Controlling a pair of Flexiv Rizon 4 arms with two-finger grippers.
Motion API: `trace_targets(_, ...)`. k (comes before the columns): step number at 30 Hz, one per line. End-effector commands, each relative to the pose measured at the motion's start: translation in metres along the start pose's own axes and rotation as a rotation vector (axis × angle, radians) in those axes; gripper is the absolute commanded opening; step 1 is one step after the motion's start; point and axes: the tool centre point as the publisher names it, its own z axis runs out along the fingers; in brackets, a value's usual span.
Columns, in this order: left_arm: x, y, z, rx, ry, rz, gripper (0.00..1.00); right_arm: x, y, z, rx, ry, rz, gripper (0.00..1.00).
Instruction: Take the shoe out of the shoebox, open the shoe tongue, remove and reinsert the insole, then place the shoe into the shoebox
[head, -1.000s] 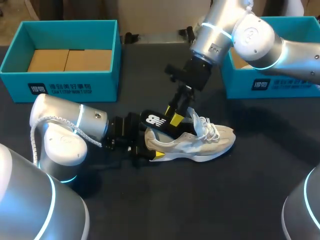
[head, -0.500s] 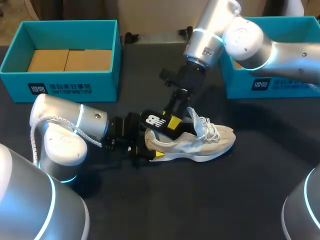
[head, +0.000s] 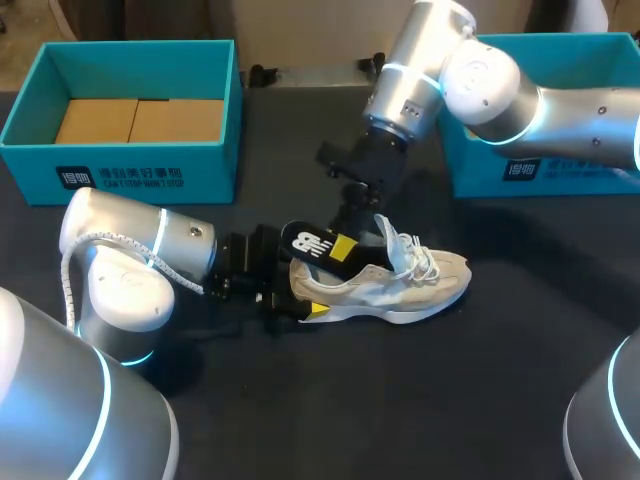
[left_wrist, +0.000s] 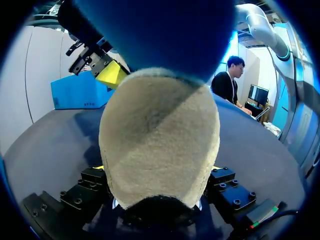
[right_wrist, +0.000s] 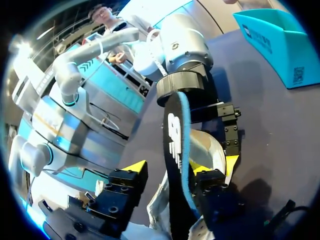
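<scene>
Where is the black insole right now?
Head view, mid-table: the insole sticks out of the shoe, between the left tool at the heel and the right tool.

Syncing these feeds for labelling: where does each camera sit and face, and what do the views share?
Head view: above and behind, looking down on the table; left arm and right arm meet at the shoe.
Left wrist view: on the left arm, facing the shoe's heel, clamped by the left fingers.
Right wrist view: on the right arm, facing the insole between the open right fingers.
Shared: all show shoe and insole; each wrist view shows the other arm's fingers.
</scene>
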Motion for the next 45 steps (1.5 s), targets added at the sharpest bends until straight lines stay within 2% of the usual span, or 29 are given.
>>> trace_targets(1, 0.001, 0.002, 0.003, -0.003, 0.001, -0.001, 0.0, -0.01, 0.004, 0.001, 0.011, 0.021, -0.002, 0.44)
trace_targets(10, 0.001, 0.002, 0.003, -0.003, 0.001, -0.001, 0.0, -0.016, 0.006, 0.005, 0.016, 0.042, -0.018, 0.4)
trace_targets(13, 0.001, 0.002, 0.003, -0.003, 0.001, -0.001, 0.0, -0.018, 0.007, 0.006, 0.019, 0.051, -0.024, 0.32)
trace_targets(21, 0.001, 0.002, 0.003, -0.003, 0.001, -0.001, 0.0, -0.021, 0.009, 0.008, 0.021, 0.069, -0.042, 0.22)
trace_targets(23, 0.001, 0.002, 0.003, -0.003, 0.001, -0.001, 0.0, -0.022, 0.009, 0.009, 0.022, 0.075, -0.047, 0.16)
trace_targets(24, 0.001, 0.002, 0.003, -0.003, 0.001, -0.001, 0.0, -0.022, 0.009, 0.009, 0.019, 0.079, -0.05, 0.11)
trace_targets(25, 0.001, 0.002, 0.003, -0.003, 0.001, -0.001, 0.0, -0.022, 0.009, 0.009, 0.014, 0.08, -0.055, 0.0)
trace_targets(30, 0.001, 0.002, 0.003, -0.003, 0.001, -0.001, 0.0, -0.021, 0.01, 0.01, -0.015, 0.09, -0.092, 0.0)
trace_targets(34, 0.001, 0.002, 0.003, -0.003, 0.001, -0.001, 0.0, -0.016, 0.016, 0.005, -0.079, 0.072, -0.14, 0.0)
trace_targets(41, 0.001, 0.002, 0.003, -0.003, 0.001, -0.001, 0.0, -0.006, 0.04, -0.018, -0.173, -0.012, -0.192, 0.0)
trace_targets(45, 0.001, 0.002, 0.003, -0.003, 0.001, -0.001, 0.0, -0.001, 0.054, -0.033, -0.194, -0.068, -0.186, 0.0)
